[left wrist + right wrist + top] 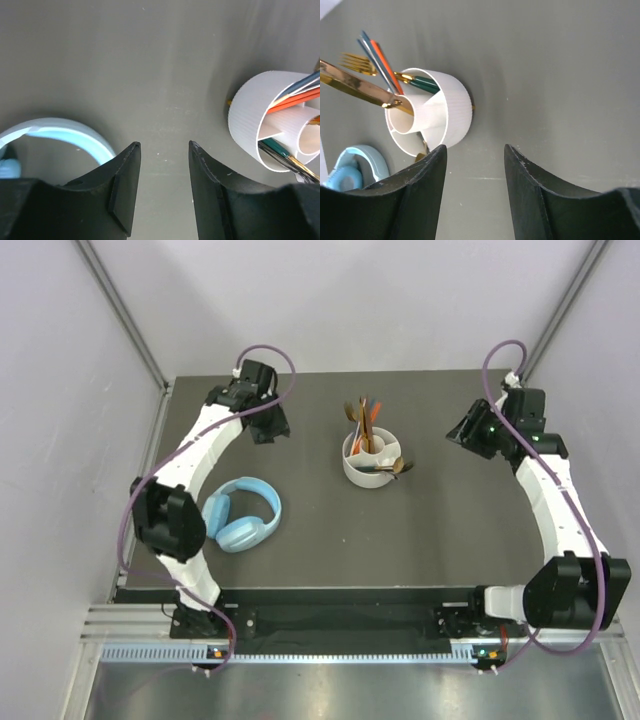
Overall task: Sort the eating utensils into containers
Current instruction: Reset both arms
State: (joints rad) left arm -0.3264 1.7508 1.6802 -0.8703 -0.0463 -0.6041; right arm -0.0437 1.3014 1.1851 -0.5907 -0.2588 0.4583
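The round white divided container (371, 461) stands at the table's middle back, with orange and teal chopsticks (364, 412), gold forks and spoons (397, 467) standing or leaning in its compartments. In the right wrist view the container (445, 112) holds a gold fork (355, 62) and chopsticks (377, 57). The left wrist view shows its ribbed wall (252, 117) at the right. My left gripper (270, 427) hovers left of the container, open and empty (164, 145). To the container's right my right gripper (465, 432) stands open and empty (474, 147).
Light blue headphones (243, 514) lie on the dark mat left of centre, near the left arm's elbow; their band (60, 131) shows beside the left fingers. Grey walls close in the table on three sides.
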